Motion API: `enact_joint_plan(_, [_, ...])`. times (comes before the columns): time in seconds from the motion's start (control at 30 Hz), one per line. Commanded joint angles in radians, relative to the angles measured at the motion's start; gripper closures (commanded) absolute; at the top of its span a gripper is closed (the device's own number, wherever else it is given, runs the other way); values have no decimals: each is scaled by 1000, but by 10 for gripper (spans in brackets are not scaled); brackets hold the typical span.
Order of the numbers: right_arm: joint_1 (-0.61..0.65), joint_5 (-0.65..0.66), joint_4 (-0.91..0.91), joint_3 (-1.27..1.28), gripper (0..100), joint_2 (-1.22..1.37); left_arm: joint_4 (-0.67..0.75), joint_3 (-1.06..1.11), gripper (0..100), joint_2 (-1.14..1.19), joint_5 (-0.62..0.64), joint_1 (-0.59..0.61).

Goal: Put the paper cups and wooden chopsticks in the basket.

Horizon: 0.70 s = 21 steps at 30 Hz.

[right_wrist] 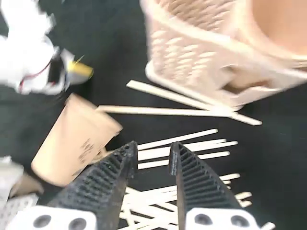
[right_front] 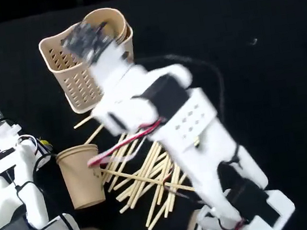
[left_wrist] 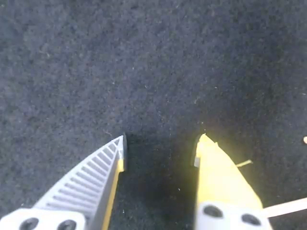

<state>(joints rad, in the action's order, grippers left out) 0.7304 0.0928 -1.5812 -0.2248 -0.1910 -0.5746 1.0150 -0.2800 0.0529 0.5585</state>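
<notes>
The right gripper, parted only a sliver and holding nothing, hangs above scattered wooden chopsticks at lower centre of the high view. Most of them lie lengthwise from lower left to upper right. A paper cup sits just left of them, wide mouth toward the top of the frame. The basket, upper left, holds a stack of nested cups. The left gripper gapes wide and empty over bare black bench.

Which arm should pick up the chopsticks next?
Right. Its claw hangs nearly shut directly above the chopsticks, with the basket just beyond. The left claw, open, faces bare black cloth.
</notes>
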Motion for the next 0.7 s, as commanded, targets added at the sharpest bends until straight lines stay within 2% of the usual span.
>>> enact_joint_plan(0.0, [91, -2, 195, 283, 870, -77, -12, -27, 762, 3, 3, 7])
enact_joint_plan(0.13, [155, 78, 431, 562, 741, -104, -12, -27, 762, 3, 3, 12])
enact_joint_plan(0.23, [195, 160, 540, 674, 669, -104, -12, -27, 762, 3, 3, 12])
enact_joint_plan(0.43, [245, 169, 566, 667, 658, -104, -12, -28, 762, 5, 3, 8])
enact_joint_plan(0.67, [324, 273, 582, 634, 658, -91, -12, -28, 762, 5, 3, 8])
